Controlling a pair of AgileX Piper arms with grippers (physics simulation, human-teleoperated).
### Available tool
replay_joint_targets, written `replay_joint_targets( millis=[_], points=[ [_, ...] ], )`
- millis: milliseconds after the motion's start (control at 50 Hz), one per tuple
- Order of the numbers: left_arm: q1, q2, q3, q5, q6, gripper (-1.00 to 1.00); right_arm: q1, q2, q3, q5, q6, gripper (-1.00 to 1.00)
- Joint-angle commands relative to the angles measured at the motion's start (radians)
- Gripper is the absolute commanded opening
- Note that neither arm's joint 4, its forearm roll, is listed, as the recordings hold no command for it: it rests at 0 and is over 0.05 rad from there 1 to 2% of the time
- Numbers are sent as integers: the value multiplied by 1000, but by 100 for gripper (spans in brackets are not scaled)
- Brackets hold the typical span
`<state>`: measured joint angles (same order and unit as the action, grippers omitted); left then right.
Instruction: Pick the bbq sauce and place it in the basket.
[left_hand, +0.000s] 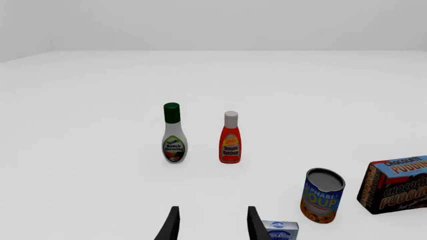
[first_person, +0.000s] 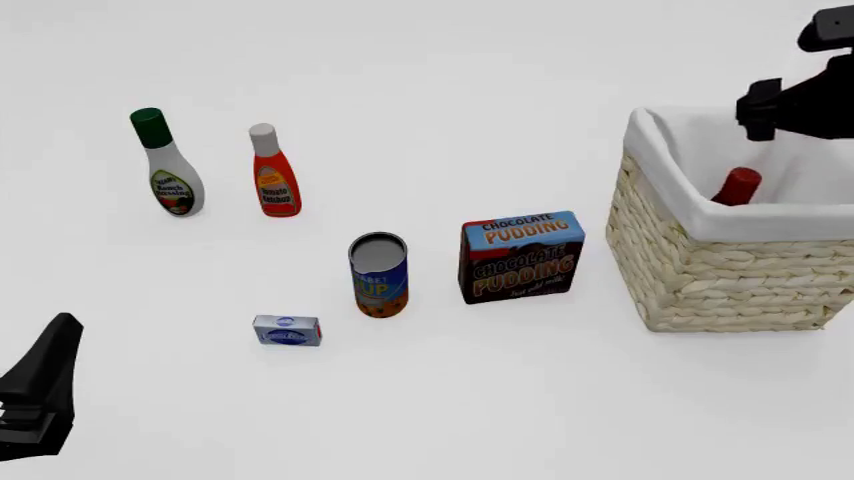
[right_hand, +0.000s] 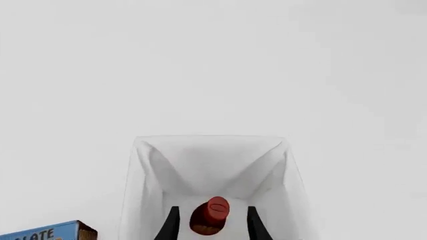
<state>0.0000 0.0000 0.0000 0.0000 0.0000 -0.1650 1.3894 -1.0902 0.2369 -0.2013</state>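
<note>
Hovering over the basket (first_person: 721, 270) with the right gripper (right_hand: 210, 227) spread wide and empty, bbq sauce (first_person: 735, 186) standing inside on the lining below the fingers, so any sideways retreat would clear the cap without toppling it

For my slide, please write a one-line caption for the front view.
The bbq sauce sits inside the basket below the right gripper; five groceries remain on the table.

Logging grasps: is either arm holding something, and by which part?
Neither. The bbq sauce stands in the basket, below the open right gripper's jaws, untouched; the left gripper is empty.
</note>
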Motion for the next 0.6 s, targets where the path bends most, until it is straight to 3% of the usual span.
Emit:
replay_joint_targets(
  millis=[20,600],
  points=[
    [0,0,0,0,0,100,10,-96,-20,62,0,100],
    [0,0,0,0,0,100,22,-318,-51,167,40,100]
  ],
)
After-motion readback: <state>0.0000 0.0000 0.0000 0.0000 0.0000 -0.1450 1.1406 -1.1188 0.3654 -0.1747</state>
